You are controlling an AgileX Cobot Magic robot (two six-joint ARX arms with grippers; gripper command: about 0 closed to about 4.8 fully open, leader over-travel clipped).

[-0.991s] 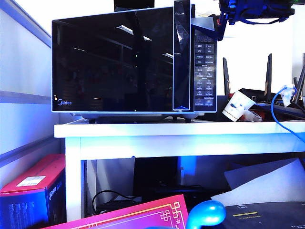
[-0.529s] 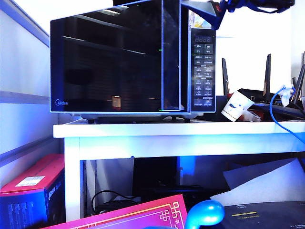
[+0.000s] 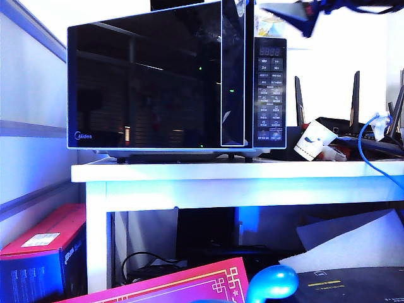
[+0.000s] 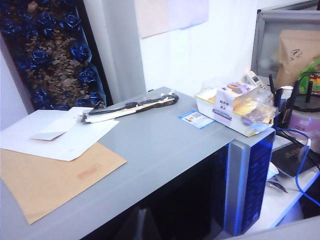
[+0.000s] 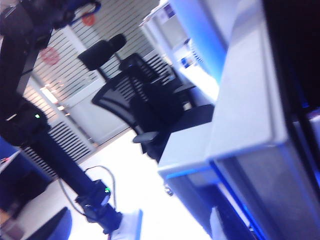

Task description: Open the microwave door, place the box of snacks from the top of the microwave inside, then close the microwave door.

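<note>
Sitting atop the microwave (image 3: 177,82), the snack box (image 4: 235,107) lies untouched; the right gripper (image 3: 297,19) hovers at one o'clock, released; left gripper shut and empty

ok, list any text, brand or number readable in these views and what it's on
"Midea": lower left corner of the microwave door, by a small logo.
Button panel: display digits and button labels too small to read.
Box of snacks on top of the microwave: print too blurred to read.
Blue sticker beside it: unreadable.
Red box under the table: label unreadable.
The right gripper shows.
</note>
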